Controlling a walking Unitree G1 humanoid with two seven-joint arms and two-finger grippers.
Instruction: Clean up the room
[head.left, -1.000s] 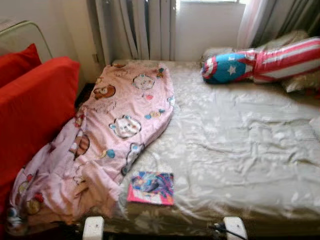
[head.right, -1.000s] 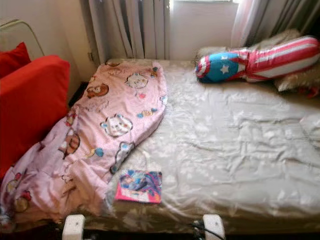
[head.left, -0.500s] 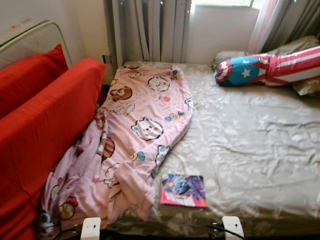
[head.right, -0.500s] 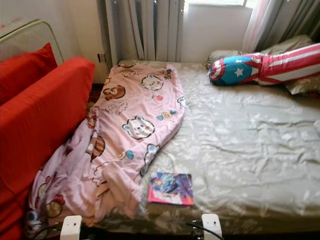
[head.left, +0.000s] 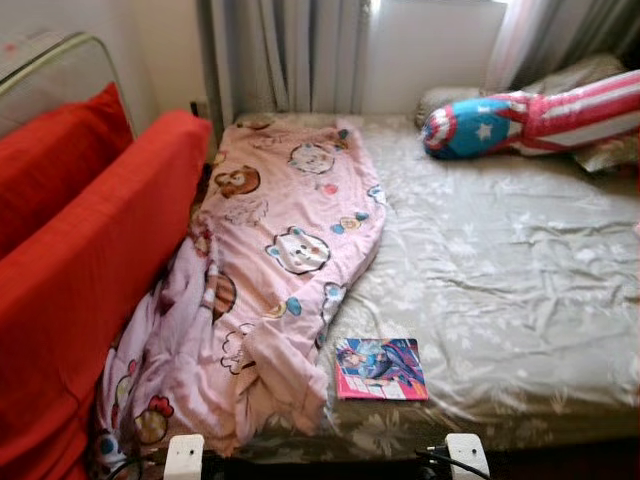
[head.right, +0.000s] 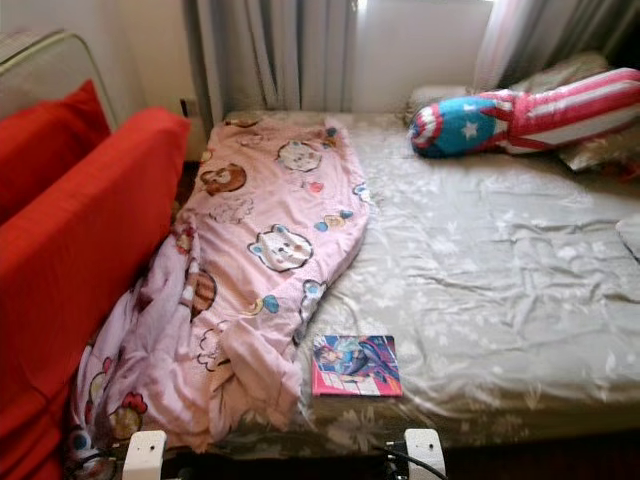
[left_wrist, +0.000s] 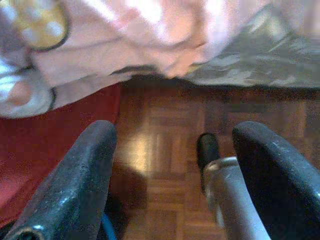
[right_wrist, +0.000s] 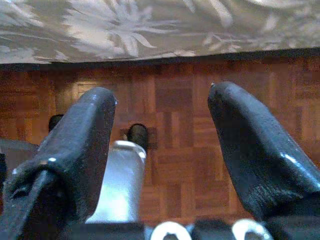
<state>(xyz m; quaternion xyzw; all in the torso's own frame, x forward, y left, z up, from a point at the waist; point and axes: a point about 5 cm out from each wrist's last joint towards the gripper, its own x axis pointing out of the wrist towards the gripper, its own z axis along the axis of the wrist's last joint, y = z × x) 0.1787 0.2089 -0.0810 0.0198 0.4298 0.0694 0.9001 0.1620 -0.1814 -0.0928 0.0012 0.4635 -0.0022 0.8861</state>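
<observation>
Daylight from window (head.left: 430, 50) behind bed, soft blur, wrist views dimmer

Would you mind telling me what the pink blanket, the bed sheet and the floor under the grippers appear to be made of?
The pink blanket looks like soft, matte woven fabric, printed with cartoon animals; it folds and bunches loosely. The bed sheet seems a smoother, slightly shiny cloth, perhaps satin-like, given its sheen on the creases. The floor looks like polished wood parquet: small reddish-brown blocks in a pattern.
</observation>
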